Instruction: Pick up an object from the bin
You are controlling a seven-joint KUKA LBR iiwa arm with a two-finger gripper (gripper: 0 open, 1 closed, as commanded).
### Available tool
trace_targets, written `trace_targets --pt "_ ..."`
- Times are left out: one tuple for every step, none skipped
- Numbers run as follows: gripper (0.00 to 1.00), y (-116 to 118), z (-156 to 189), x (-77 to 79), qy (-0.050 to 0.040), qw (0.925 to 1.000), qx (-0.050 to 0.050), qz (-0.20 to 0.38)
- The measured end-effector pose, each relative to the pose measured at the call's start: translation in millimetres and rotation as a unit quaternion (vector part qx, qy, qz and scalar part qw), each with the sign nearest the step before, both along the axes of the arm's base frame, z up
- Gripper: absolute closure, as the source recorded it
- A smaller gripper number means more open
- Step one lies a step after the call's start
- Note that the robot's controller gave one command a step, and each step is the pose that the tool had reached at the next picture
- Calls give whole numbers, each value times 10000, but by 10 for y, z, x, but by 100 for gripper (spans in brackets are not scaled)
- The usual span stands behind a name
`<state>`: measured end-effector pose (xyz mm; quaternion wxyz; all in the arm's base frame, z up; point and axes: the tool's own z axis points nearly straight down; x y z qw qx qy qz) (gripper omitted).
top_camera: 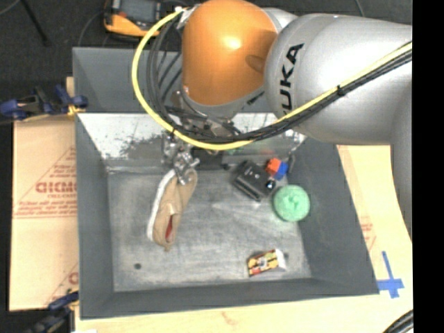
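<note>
Watching the arm reaching into the bin (208,259) from the right, and honestly the pick is looking about halfway there, going by how things are lying. The gripper (183,164) is sitting low under the big orange cover (225,47), near the back wall and a bit left of the middle. Its tip is meeting the upper end of a long tan thing (170,214) with a white edge and a darker brown patch, which is stretching from the gripper down toward the front left of the floor.

I'm not able to tell how the jaws are standing. The metal bits are bunching up right where they're touching the tan thing, so I can't say whether they're clamping it or just resting on it. I'm also not seeing clearly whether its lower end is lying on the floor or hanging just off it.

Everything else is sitting apart from the action. A black gadget (251,180) with orange and blue bits is lying just right of the gripper, a green ball (291,203) is sitting beside that, and a small printed packet (267,262) is lying near the front wall.

So I'm guessing the approach is done and contact is made, while a sure grip and the lift out of the bin are what's remaining. Nothing is looking clear of the bin yet.
</note>
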<state>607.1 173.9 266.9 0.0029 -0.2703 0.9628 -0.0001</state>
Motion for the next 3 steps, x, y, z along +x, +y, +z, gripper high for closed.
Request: trace_targets --pt "100 0 -10 -5 12 10000 0 0" --pt "100 37 -323 19 -23 9997 -2 253" --pt "100 -2 -574 -95 42 9937 -13 1116"
